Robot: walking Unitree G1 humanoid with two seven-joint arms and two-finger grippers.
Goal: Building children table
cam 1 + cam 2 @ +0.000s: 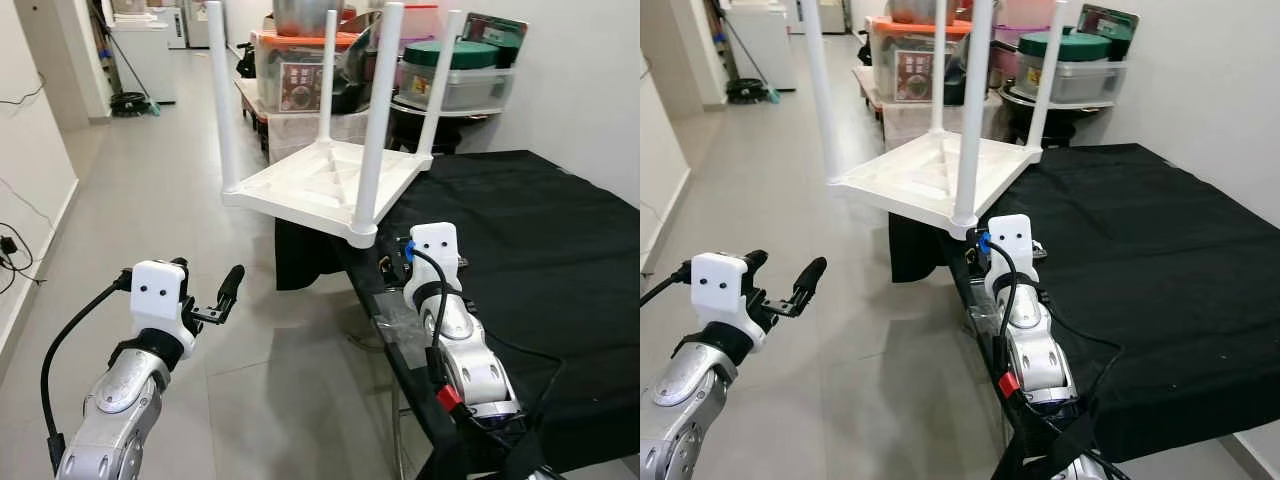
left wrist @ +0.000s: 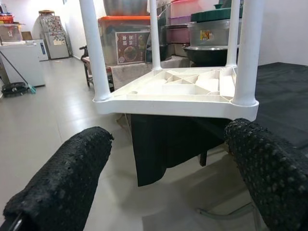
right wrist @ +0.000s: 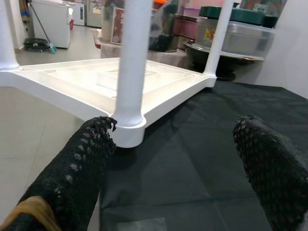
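A white plastic children's table (image 1: pixel 318 188) lies upside down, its legs pointing up. It rests on the left edge of a black-covered table (image 1: pixel 540 250) and overhangs the floor. The nearest leg (image 1: pixel 380 110) stands in the near corner. My left gripper (image 1: pixel 210 288) is open over the floor, raised and to the left of the white table, with nothing between its fingers (image 2: pixel 72 178). My right gripper (image 3: pixel 177 127) is open just before the near corner, its fingers (image 3: pixel 77 168) wide apart; the corner leg (image 3: pixel 132 62) stands just ahead, closer to one finger.
Storage boxes (image 1: pixel 300 70) and lidded pots (image 1: pixel 460 60) are stacked behind the tables. A white freezer (image 1: pixel 140 50) stands at the far left by the wall. Grey tiled floor (image 1: pixel 150 180) stretches to the left. Cables (image 1: pixel 10 250) hang along the left wall.
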